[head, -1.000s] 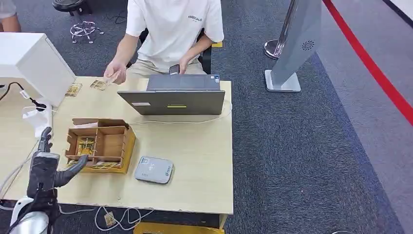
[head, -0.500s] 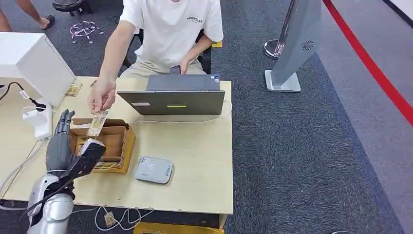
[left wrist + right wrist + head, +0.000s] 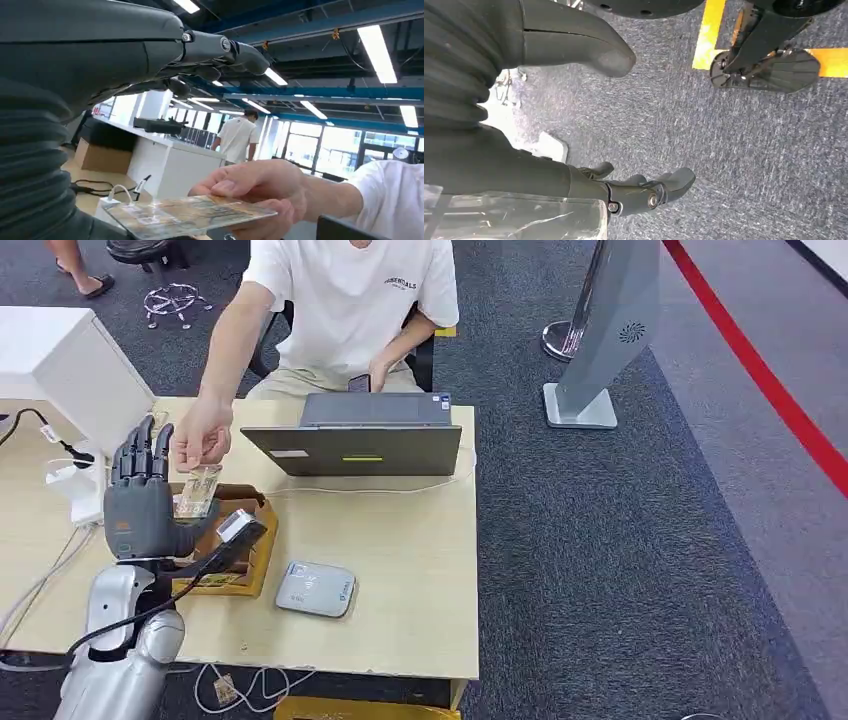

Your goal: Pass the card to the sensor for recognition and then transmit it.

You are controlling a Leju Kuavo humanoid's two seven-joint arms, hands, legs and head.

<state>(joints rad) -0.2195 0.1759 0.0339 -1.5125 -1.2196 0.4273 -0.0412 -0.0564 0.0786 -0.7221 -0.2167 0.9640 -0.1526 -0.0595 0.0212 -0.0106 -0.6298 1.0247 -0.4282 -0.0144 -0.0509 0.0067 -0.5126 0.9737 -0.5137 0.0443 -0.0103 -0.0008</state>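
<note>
The card (image 3: 198,490) is up in the air above the compartmented cardboard box (image 3: 252,540), pinched at its far end by the person's hand (image 3: 203,438), who sits behind the table in a white T-shirt. In the left wrist view the card (image 3: 187,216) lies nearly flat, printed face up, the person's fingers (image 3: 252,185) clamped on one edge. The robot's left hand (image 3: 148,500) is raised over the near-left part of the box, palm forward, fingers close together and upright, thumb jutting toward the sensor; it holds nothing, and the card sits just at its fingers, though whether they touch I cannot tell. The grey sensor pad (image 3: 316,588) lies flat on the table (image 3: 400,570) just to the right of the box, near the front edge. Behind the box stands an open grey laptop (image 3: 362,440), its back to us, a thin cable trailing along the table beside it. To the left of the box sits a white charger block with a black lead, and beyond that a white cabinet. The right hand (image 3: 624,190) hangs over dark carpet, fingers apart and loosely curled, grasping nothing.
</note>
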